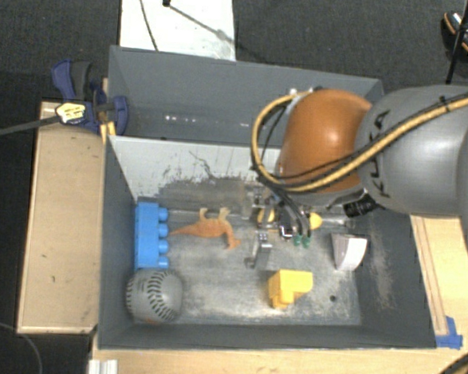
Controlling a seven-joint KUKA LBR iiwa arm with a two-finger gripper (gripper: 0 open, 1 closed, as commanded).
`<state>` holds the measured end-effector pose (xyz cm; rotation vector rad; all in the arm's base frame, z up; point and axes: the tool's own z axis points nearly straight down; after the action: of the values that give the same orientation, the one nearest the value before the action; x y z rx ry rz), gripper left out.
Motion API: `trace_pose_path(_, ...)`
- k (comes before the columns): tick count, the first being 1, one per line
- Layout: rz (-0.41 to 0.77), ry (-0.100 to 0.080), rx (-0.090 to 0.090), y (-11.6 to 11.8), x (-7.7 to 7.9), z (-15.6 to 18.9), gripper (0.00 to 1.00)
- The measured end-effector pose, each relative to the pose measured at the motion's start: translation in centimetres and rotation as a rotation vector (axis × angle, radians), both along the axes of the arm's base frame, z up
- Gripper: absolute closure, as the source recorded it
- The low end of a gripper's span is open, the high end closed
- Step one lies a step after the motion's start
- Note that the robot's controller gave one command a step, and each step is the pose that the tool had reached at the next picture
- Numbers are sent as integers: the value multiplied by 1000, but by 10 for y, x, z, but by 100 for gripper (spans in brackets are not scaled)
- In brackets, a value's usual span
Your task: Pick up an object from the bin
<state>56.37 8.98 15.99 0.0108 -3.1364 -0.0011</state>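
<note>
Camera view showed the gripper (259, 252) low over the middle of the grey metal bin (241, 87), above a bare patch of scuffed floor and with nothing seen in its grasp. Whether it was spread wide or drawn narrow could not be told, as the wrist hardware and cables crowded it from above. Nearest on its left lay an orange plastic toy dinosaur (209, 227), flat on its side with its tail away from the gripper, near it but apart. Just below and to the right sat a yellow stepped plastic block (288, 287), also apart from the gripper. A small yellow piece (315, 221) peeped out beside the wrist on the right, too hidden to identify. Farther right stood a white curved plastic piece (349, 252). Along the left wall lay a blue studded building brick (151, 235), and just below it, in the near left corner, rested a grey stitched ball (154, 294).
</note>
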Motion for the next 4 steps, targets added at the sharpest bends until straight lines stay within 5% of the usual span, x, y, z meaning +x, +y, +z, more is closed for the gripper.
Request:
trace_pose_path(1, -2, -8, 1, 0, 2, 5, 0)
trace_pose_path(2, 6, -14, 2, 49, 25, -70, 0)
trace_pose_path(3, -13, -22, 6, 66, 29, -108, 0)
trace_pose_path(4, -118, -12, 2, 63, 21, -55, 0)
